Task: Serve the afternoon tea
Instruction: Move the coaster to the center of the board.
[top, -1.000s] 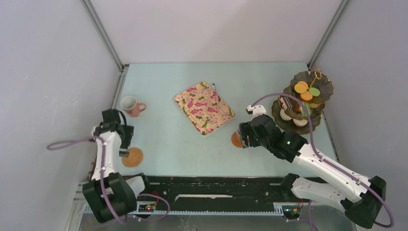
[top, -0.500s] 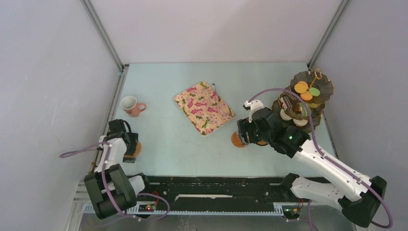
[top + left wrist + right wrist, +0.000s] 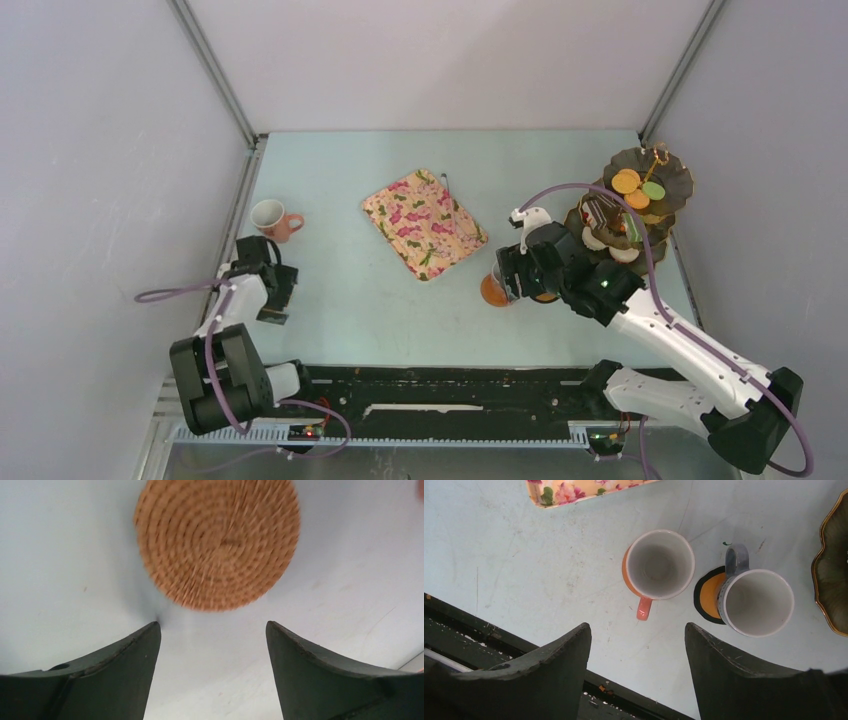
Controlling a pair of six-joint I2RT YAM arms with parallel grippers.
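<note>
Hovering by the woven coaster (image 3: 217, 542), both jaws empty.
Holding the left gripper (image 3: 212, 626) wide apart just below it at top centre, the right gripper (image 3: 638, 628) spread, gripping nothing, under the orange mug (image 3: 659, 565) and grey mug (image 3: 756, 602) mid-frame; risking the flat coaster skidding from pinching tips, and the grey mug rocking half off its mat (image 3: 705, 596).

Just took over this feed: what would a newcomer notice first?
The dark three-tier scalloped stand topped with colourful macarons, at the far right of the table, stands out, then the floral rectangular tray in the middle. The open right gripper hovers over an orange mug and a grey mug; the open left gripper hovers over a round woven coaster.
</note>
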